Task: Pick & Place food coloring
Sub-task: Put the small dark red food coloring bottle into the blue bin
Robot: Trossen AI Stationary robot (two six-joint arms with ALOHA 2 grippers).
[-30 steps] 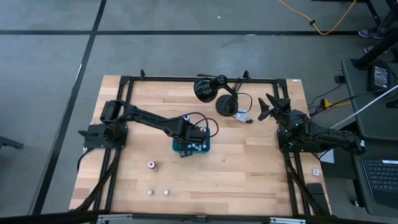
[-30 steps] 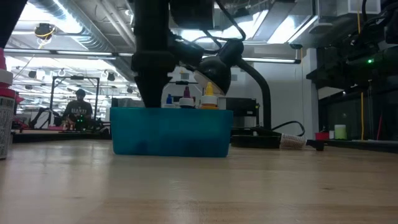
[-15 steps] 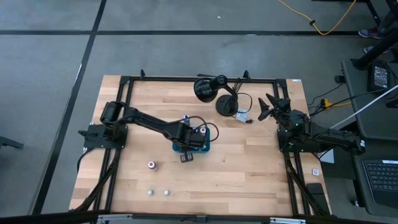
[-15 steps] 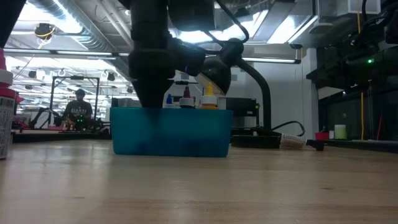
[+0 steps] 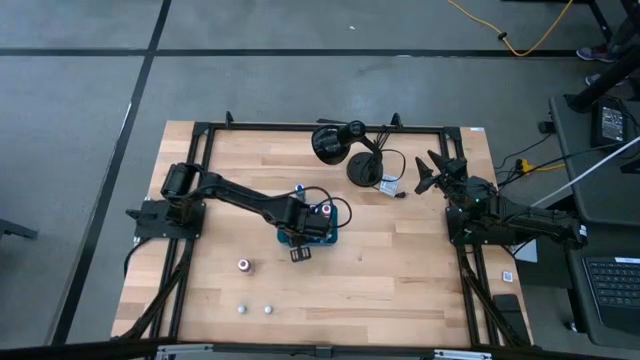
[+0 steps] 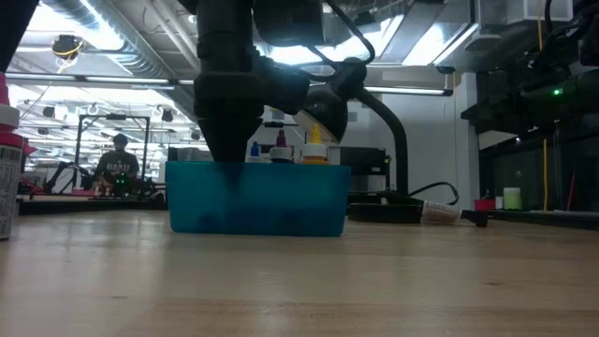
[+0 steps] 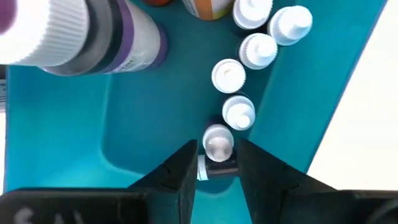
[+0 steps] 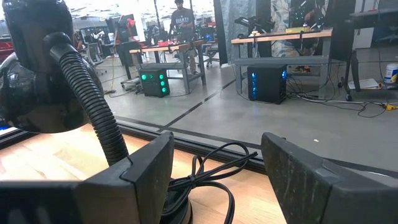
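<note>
Tray (image 5: 336, 232) first: the teal one sits near the middle of the table (image 5: 400, 270), and I have the left gripper (image 7: 216, 163) lowered into it. Its fingers (image 7: 185, 177) flank a tiny white-capped food coloring bottle (image 7: 217, 142) by the tray's wall; I can't tell whether they pinch it or have let go. More food coloring bottles (image 7: 242, 62) line the same wall, with a larger purple-banded bottle (image 7: 93, 34) farther in. Three small bottles (image 5: 244, 266) stand toward the table's front-left corner. My right gripper (image 8: 214, 165) waits spread wide at the right edge, facing the black desk lamp (image 5: 345, 150).
</note>
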